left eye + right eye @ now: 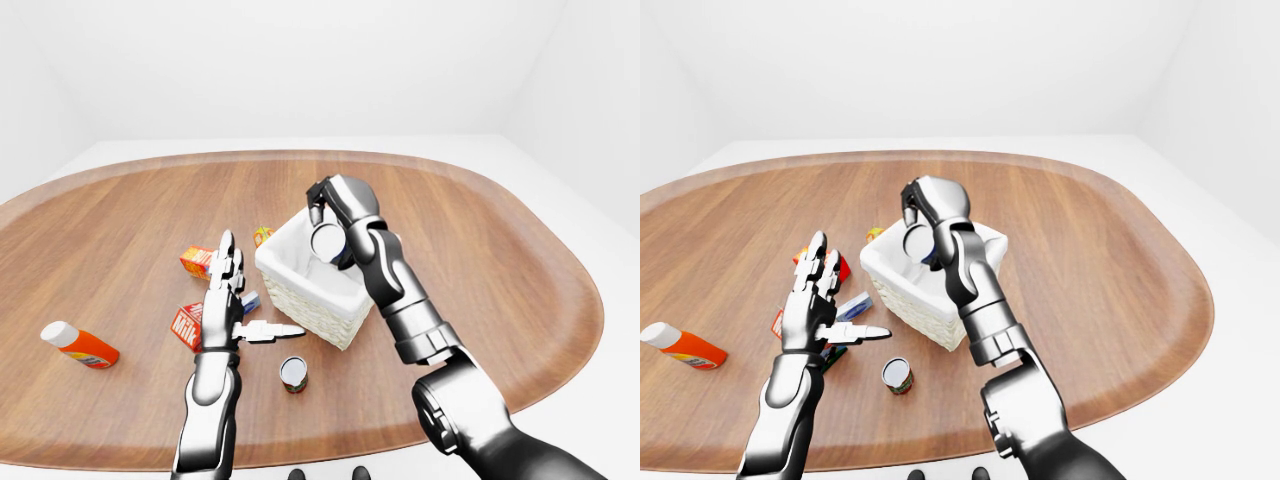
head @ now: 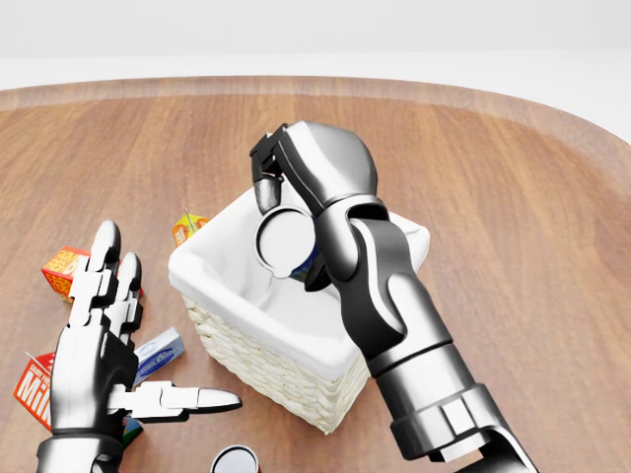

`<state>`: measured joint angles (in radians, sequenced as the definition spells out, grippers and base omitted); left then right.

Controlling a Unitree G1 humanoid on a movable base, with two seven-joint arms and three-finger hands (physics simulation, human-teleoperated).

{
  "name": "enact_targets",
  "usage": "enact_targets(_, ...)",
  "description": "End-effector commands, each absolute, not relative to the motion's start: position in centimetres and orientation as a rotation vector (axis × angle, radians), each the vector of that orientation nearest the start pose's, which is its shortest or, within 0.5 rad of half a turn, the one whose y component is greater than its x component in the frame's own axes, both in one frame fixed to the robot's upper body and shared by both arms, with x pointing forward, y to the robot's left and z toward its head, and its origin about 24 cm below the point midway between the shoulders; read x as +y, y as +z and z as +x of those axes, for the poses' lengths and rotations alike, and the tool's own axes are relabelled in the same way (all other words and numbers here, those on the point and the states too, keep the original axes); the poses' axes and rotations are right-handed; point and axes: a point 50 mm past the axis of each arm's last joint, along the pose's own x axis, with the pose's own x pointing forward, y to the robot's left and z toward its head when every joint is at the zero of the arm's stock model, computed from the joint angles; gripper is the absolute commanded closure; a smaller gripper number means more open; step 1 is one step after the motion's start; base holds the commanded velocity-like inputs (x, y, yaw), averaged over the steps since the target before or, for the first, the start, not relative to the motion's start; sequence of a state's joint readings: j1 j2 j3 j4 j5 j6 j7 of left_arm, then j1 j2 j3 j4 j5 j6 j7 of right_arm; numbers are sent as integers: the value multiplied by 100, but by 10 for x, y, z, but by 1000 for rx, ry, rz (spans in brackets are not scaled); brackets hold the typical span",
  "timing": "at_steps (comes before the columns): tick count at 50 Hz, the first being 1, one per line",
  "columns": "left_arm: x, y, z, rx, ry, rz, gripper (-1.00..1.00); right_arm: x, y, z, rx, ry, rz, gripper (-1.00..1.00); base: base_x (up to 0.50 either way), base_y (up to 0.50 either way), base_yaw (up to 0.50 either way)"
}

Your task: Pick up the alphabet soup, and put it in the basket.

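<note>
My right hand [image 2: 291,222] is shut on the alphabet soup can [image 2: 284,243]. It holds the can tilted, with its round grey end facing the camera, over the open top of the white woven basket [image 2: 256,360]. The can's label is mostly hidden by my fingers [image 2: 268,168]. The basket stands in the middle of the wooden table, lined with white cloth. My left hand [image 2: 158,330] is open and empty, with its fingers spread, just left of the basket and above the small boxes.
A second small can [image 1: 293,374] stands below the basket. A milk carton [image 1: 187,325], an orange box [image 1: 197,261], a blue box [image 2: 158,353] and a small yellow carton [image 1: 262,235] lie left of the basket. An orange bottle [image 1: 80,345] lies far left.
</note>
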<state>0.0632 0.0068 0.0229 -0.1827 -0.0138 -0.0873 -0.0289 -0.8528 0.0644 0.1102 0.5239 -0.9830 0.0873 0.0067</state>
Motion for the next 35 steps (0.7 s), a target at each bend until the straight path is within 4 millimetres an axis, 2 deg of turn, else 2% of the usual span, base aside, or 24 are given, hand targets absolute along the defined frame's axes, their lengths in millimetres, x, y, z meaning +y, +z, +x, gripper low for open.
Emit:
enact_targets(1,158,78,239,-212,8,2,-100,-42,170,377,-345,109,-1025,100,0,0,0)
enact_targets(32,157,76,240,-204,6,2,-100,-40,171,378,-346,116,-1040,100,0,0,0)
enact_targets(33,157,77,240,-206,6,2,-100,-40,169,379,-340,117,-1042,92,0,0,0)
enact_targets(35,157,77,240,-207,6,2,-100,-40,168,378,-338,121,-1043,58,0,0,0)
